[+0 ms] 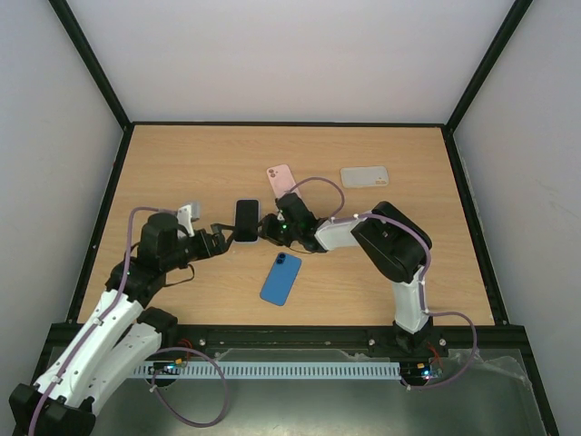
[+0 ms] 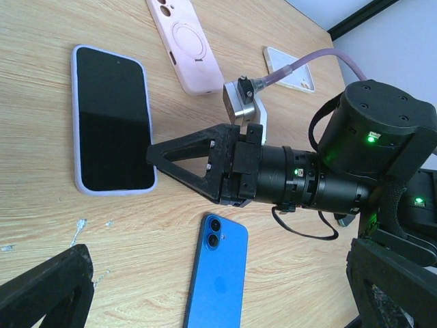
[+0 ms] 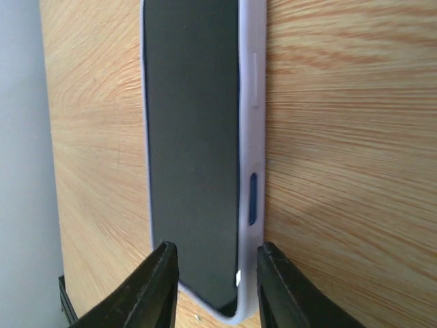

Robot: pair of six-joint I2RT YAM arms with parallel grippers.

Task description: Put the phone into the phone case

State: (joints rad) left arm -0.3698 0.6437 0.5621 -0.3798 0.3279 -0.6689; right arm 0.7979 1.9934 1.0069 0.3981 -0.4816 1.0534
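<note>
A phone with a black screen (image 1: 247,221) lies face up inside a lavender case (image 3: 252,137) at the table's middle. It also shows in the left wrist view (image 2: 113,119). My right gripper (image 3: 217,280) is open, its fingertips at the phone's right edge, toward the near end. In the left wrist view its fingers (image 2: 184,160) reach the phone's edge by a corner. I cannot tell whether they touch it. My left gripper (image 1: 221,242) is open and empty, just left of the phone's near end.
A blue phone (image 1: 281,278) lies face down in front of the grippers and also shows in the left wrist view (image 2: 218,280). A pink case (image 1: 280,177) and a clear case (image 1: 365,176) lie farther back. Black frame rails edge the table.
</note>
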